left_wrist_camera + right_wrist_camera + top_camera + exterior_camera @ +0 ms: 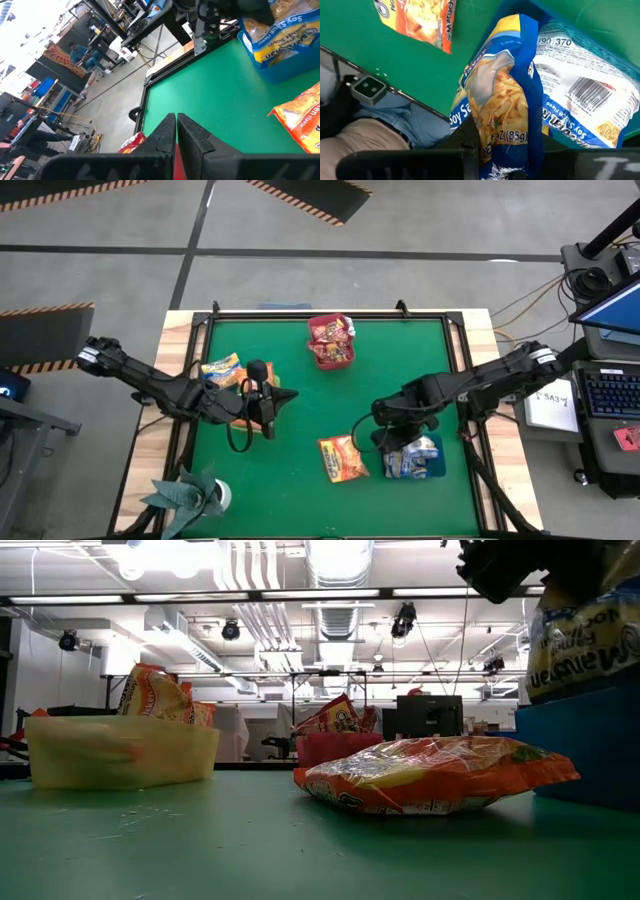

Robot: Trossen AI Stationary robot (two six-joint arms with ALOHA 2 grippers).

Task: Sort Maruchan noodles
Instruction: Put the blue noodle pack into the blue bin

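In the right wrist view a blue-and-yellow Maruchan packet (502,95) is held by my right gripper (505,157), above the blue tray (432,470) at the table's near right. Another blue packet (580,100) lies in that tray, barcode side up. An orange packet (343,457) lies flat on the green mat left of the blue tray. A yellow tray (120,752) holds orange packets (222,367), and a red tray (331,342) at the far middle holds red packets. My left gripper (288,394) is shut on nothing and hangs over the mat beside the yellow tray. My right gripper pinches one end of the blue-and-yellow packet (506,142) between its two fingers, coming slanting down from above. The packet hangs below the fingers over the blue tray (590,745), crumpled lengthwise. Whether its lower end touches the packet beneath, I cannot tell.
A teal paper plant in a white cup (195,495) stands at the near left corner. A black frame (455,340) edges the green mat. Bare mat lies in the middle and along the near edge. A laptop and papers (600,380) sit on a stand to the right.
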